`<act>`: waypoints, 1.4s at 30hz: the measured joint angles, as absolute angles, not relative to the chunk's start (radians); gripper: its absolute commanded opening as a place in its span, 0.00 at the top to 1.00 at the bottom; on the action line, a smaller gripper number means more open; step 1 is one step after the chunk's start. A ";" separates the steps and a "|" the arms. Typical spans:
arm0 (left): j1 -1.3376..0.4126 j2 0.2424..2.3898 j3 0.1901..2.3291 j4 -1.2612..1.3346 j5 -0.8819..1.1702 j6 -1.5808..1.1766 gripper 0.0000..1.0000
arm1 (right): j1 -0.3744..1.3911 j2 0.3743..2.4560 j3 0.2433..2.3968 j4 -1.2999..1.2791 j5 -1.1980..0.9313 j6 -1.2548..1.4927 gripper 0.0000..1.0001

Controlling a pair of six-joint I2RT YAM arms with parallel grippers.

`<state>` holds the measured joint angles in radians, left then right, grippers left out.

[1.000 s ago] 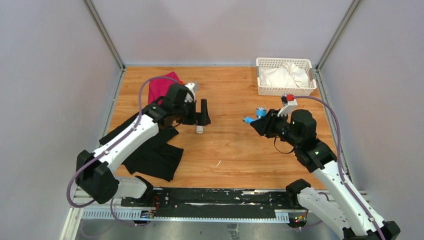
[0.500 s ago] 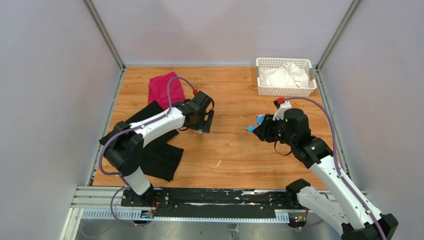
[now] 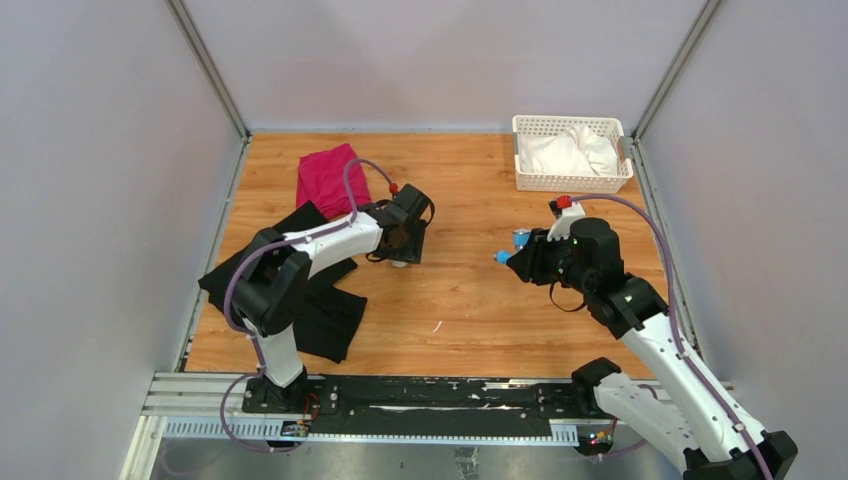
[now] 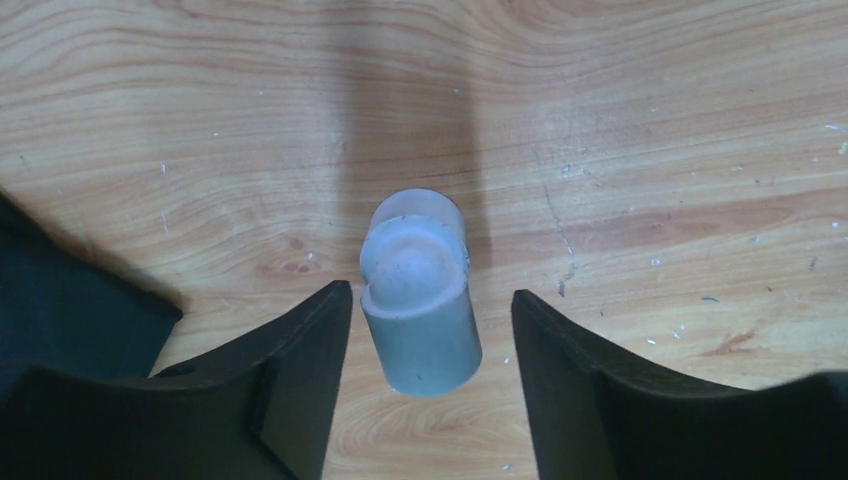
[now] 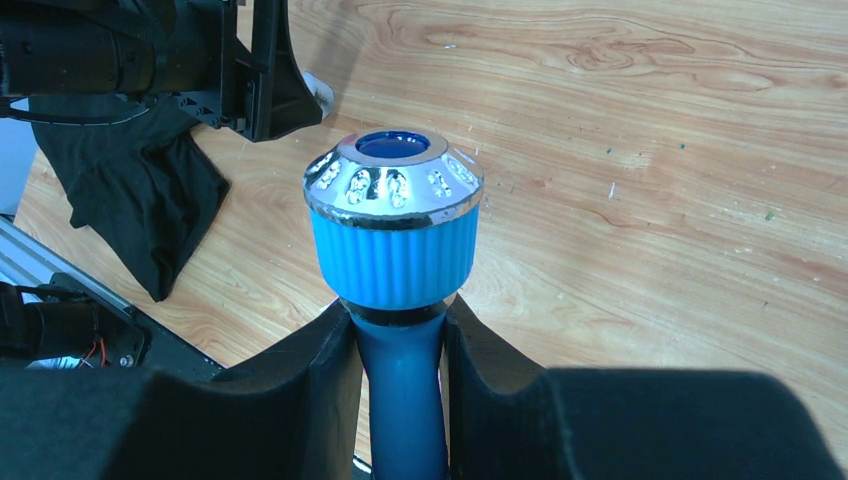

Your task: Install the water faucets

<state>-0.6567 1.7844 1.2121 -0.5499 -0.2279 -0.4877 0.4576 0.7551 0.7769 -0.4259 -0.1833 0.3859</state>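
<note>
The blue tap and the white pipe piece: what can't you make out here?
- Blue tap, right wrist view: body runs off the bottom edge between the fingers of the right gripper; no spout shows.
- Blue tap, top view: too small for detail.
- White pipe fitting, left wrist view: its other end faces away.
- White pipe fitting, top view: almost all under the left gripper.
</note>
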 measured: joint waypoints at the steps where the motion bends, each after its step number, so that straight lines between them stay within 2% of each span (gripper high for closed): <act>1: -0.656 1.790 1.212 -0.550 -0.229 -0.492 0.43 | 0.457 0.755 0.777 -0.426 -0.183 0.386 1.00; 6: -0.648 1.805 1.212 -0.544 -0.226 -0.509 0.54 | 0.457 0.756 0.774 -0.425 -0.183 0.386 1.00; 8: -0.645 1.805 1.212 -0.538 -0.225 -0.509 0.67 | 0.458 0.755 0.769 -0.423 -0.183 0.386 1.00; 9: -0.644 1.805 1.212 -0.537 -0.225 -0.507 0.79 | 0.458 0.755 0.768 -0.422 -0.183 0.386 1.00; 10: -0.643 1.805 1.212 -0.533 -0.223 -0.507 0.96 | 0.458 0.755 0.766 -0.421 -0.183 0.386 1.00; 11: -0.641 1.805 1.212 -0.527 -0.221 -0.497 1.00 | 0.458 0.755 0.761 -0.419 -0.184 0.386 1.00; 15: -0.622 1.794 1.199 -0.492 -0.142 -0.472 1.00 | 0.457 0.759 0.734 -0.397 -0.221 0.377 1.00; 19: -0.567 1.713 1.155 -0.456 0.047 -0.435 1.00 | 0.456 0.790 0.686 -0.345 -0.330 0.363 1.00; 26: -0.391 1.417 1.056 -0.293 0.558 -0.464 1.00 | 0.448 0.777 0.714 -0.281 -0.601 0.305 1.00; 32: -0.390 1.240 0.908 -0.099 0.903 -0.541 1.00 | 0.446 0.767 0.805 -0.235 -0.768 0.289 1.00; 42: -0.390 0.778 0.816 0.130 1.005 -0.420 1.00 | 0.442 0.712 0.976 -0.152 -0.972 0.231 1.00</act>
